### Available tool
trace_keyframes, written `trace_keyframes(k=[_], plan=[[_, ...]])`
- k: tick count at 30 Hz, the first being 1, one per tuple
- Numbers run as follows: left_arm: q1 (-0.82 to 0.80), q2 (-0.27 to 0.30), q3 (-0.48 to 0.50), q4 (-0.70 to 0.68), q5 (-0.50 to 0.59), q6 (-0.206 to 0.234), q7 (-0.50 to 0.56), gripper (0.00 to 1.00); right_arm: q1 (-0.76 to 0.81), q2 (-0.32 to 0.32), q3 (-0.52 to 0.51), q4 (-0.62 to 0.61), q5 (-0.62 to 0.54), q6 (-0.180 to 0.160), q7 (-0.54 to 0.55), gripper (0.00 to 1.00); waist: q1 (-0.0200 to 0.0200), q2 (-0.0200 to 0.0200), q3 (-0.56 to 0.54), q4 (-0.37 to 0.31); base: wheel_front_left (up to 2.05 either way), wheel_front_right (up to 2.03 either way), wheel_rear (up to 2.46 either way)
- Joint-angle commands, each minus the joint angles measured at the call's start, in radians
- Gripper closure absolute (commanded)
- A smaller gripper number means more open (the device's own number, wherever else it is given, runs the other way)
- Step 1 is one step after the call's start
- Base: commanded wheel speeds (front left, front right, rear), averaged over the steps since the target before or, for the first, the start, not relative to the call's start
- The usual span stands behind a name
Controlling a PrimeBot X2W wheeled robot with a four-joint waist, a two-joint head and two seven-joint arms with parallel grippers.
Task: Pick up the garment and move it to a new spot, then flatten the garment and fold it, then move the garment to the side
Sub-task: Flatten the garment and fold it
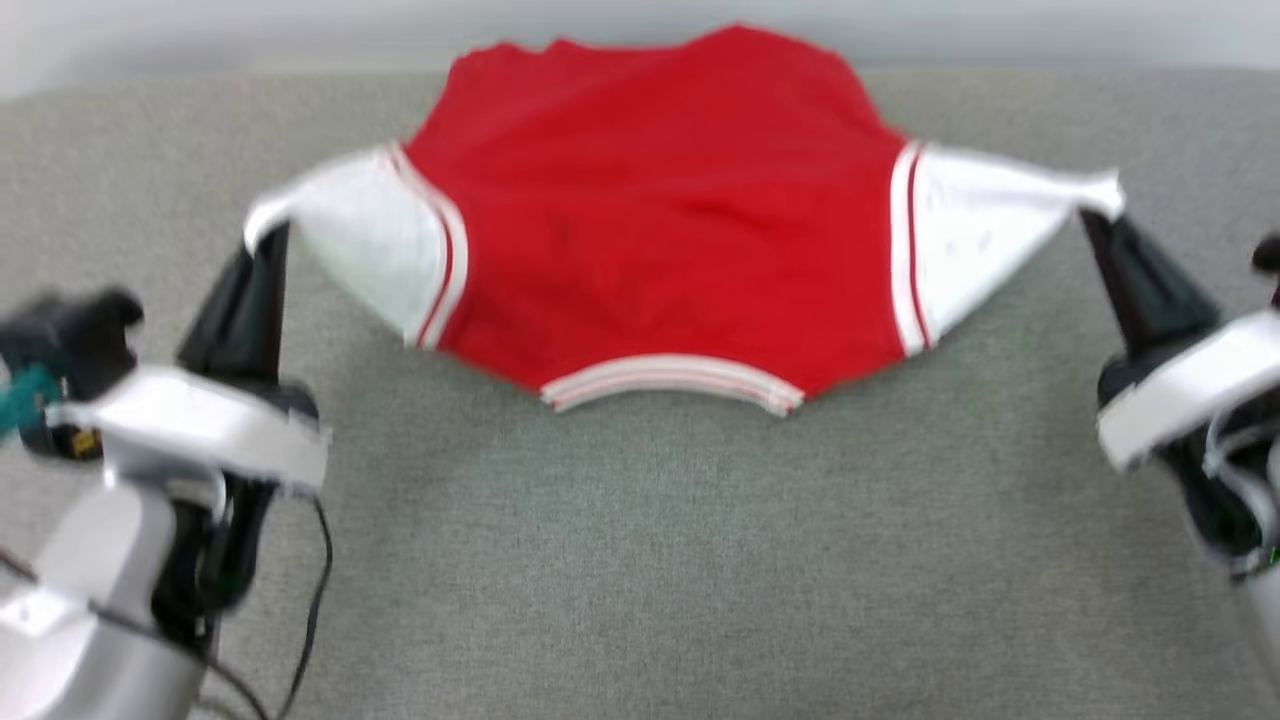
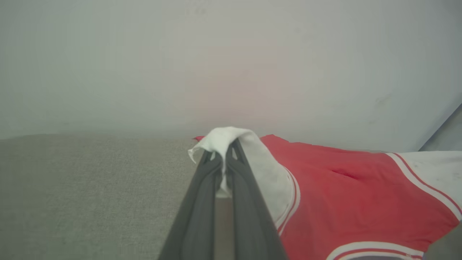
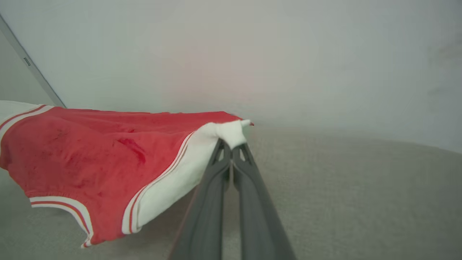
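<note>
Fingers [image 2: 200, 202] of the left gripper [image 1: 266, 238] were pressed together on the cuff tip of the left sleeve [image 1: 360, 235], with white cloth bunched over and between the tips. Garment [image 1: 660, 210] hung stretched between both arms over the far half of the grey tabletop [image 1: 640, 560], collar trim [image 1: 670, 382] toward the robot, hem toward the wall [image 2: 231, 54]. Near edge looked off the surface, going by the shadow under it in the right wrist view. Couldn't tell whether the hem touched. Right sleeve [image 1: 985, 230] was pulled to a point. Right gripper [image 1: 1097, 215] was clamped on that cuff the same way, tips closed with no gap.

Read: pick-up done; this was the carry / lay-out step, flatten and fold not started. Next move needs both arms lowering together at even tension, hem down first, then a drag toward the robot so the body lands without wrinkles. Release only once flat. Uneven height would likely skew it.

Materials: thin, limp knit. Red body was plain on the side facing up, no print visible. Sleeves white, with red-and-white stripe banding at shoulder seams and collar. Light creases across mid-body. Stretched outline was roughly hexagonal. Tabletop was a coarse grey woven cover, probably grippy enough for a drag. Head view was blurred, so fine detail was soft.
</note>
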Motion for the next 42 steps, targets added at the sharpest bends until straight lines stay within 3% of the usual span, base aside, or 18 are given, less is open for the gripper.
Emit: trace_keyframes(k=[1,15,27,36,37,38,42], plan=[[0.032,0.008,0.005,-0.012,-0.010,0.008,-0.007,1.00,0.035,0.007,-0.004,-0.009,-0.001,-0.001,0.004,1.00,0.0002,0.0000,-0.048,-0.006,0.00,0.00,0.00],[0.508,0.048,0.050,-0.139,-0.103,0.109,-0.024,1.00,0.500,0.031,-0.133,-0.116,-0.025,-0.001,0.094,1.00,0.0002,0.0000,-0.205,0.000,0.00,0.00,0.00],[0.682,0.021,0.026,-0.053,-0.146,0.105,-0.029,1.00,0.770,0.059,-0.194,-0.119,-0.062,-0.001,0.187,1.00,0.0002,0.0000,-0.246,0.002,0.00,0.00,0.00],[0.675,0.004,0.006,-0.007,-0.135,0.092,-0.036,1.00,0.807,0.065,-0.156,-0.026,-0.058,-0.001,0.205,1.00,0.0002,0.0000,-0.240,0.007,0.00,0.00,0.00],[0.669,0.001,0.003,-0.008,-0.133,0.091,-0.037,1.00,0.794,0.070,-0.160,-0.025,-0.055,-0.001,0.204,0.80,0.0002,0.0000,-0.238,0.008,0.00,0.00,0.00],[0.663,-0.001,0.002,-0.009,-0.128,0.092,-0.038,1.00,0.778,0.070,-0.165,-0.028,-0.055,-0.001,0.198,0.03,0.0002,0.0000,-0.235,0.008,0.00,0.00,0.00],[0.641,-0.009,-0.008,-0.020,-0.111,0.092,-0.042,1.00,0.714,0.079,-0.187,-0.064,-0.068,-0.001,0.172,0.00,0.0002,0.0000,-0.219,0.016,0.00,0.00,0.00]])
